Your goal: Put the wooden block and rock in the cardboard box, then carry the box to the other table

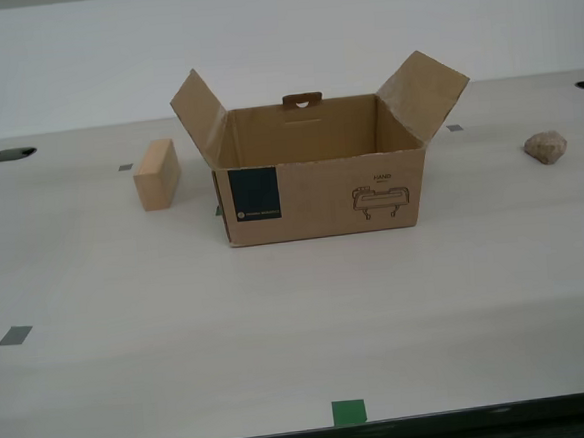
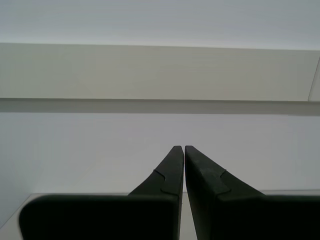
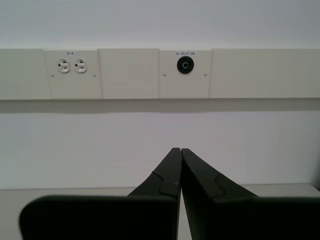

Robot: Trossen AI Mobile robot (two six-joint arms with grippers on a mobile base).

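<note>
The cardboard box stands open in the middle of the table in the exterior view, flaps spread, a dark blue label and a line drawing on its front. The wooden block lies on the table toward the exterior view's left of the box. The rock rests apart toward the exterior view's right. No arm shows in the exterior view. My first gripper is shut with nothing in it and points at a wall. My second gripper is likewise shut and empty, facing a plain wall. The other table is out of view.
The off-white table carries grey tape marks and a green tape mark by its near edge. Dark cable holes sit at the far corners. A wall panel with outlets and a round socket faces the first wrist view.
</note>
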